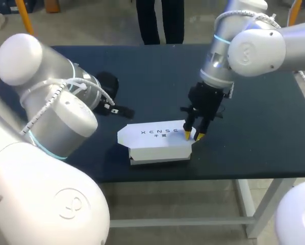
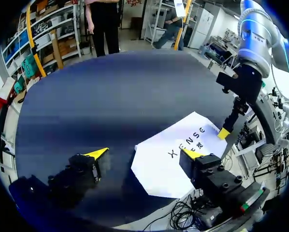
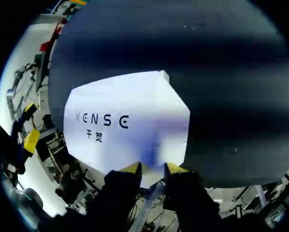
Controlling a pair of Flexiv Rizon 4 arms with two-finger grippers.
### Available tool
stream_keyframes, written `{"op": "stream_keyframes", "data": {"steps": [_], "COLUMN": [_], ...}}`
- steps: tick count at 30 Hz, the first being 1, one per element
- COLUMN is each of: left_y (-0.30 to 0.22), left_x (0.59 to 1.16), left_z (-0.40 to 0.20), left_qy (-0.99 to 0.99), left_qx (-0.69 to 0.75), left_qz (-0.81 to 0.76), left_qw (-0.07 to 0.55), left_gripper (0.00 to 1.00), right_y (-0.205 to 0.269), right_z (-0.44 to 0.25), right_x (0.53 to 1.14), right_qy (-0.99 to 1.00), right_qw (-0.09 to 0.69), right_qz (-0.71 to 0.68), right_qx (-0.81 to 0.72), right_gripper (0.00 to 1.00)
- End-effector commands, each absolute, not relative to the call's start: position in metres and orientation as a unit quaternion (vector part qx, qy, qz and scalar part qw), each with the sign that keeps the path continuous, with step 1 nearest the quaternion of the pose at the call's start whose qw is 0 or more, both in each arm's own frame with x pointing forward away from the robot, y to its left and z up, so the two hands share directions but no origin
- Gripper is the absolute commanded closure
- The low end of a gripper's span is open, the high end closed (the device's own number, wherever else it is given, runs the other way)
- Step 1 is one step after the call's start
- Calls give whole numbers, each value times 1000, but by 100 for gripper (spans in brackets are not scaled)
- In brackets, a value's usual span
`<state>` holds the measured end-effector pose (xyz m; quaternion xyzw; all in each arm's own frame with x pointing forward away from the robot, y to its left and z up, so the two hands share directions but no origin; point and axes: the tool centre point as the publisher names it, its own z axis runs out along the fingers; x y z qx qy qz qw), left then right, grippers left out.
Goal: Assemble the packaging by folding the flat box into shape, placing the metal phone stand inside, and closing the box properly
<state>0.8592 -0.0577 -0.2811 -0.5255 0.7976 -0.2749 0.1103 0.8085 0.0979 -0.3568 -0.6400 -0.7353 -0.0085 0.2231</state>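
Your white cardboard box (image 1: 157,142) (image 2: 159,170) (image 3: 135,99) is folded into a low, flat shape with cut-off corners. It has dark print across its top face, and the top lies down over the body. It sits on the dark blue bench (image 1: 157,71), close to the edge nearest the robot.

Your right tool (image 1: 193,135) (image 3: 154,168) stands upright at the box's right end, down on the rim of the top face. You cannot tell whether it grips the cardboard.

Your left tool (image 2: 144,154) is by the box's left end, spread wide and holding nothing. One of its fingers (image 2: 98,153) is over bare bench beside the box, and the other is over the printed face.
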Motion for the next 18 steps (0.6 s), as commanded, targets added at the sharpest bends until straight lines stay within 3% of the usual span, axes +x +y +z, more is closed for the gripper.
{"op": "stream_keyframes", "data": {"steps": [1, 11, 16, 18], "left_y": [-68, -82, -83, -83], "left_x": [869, 870, 869, 870], "left_z": [-281, -293, -300, -301], "left_qy": [793, 736, 702, 686], "left_qx": [-570, -651, -691, -711], "left_qz": [-200, -172, -129, -119], "left_qw": [79, -67, -115, -100], "left_gripper": [0, 0, 0, 0], "right_y": [99, 99, 99, 99], "right_z": [-357, -358, -358, -358], "right_x": [806, 806, 806, 806], "right_qy": [-735, -734, -734, -734], "right_qw": [221, 221, 221, 221], "right_qz": [-10, -8, -7, -6], "right_qx": [-641, -642, -642, -642], "right_gripper": [65, 65, 65, 65]}}
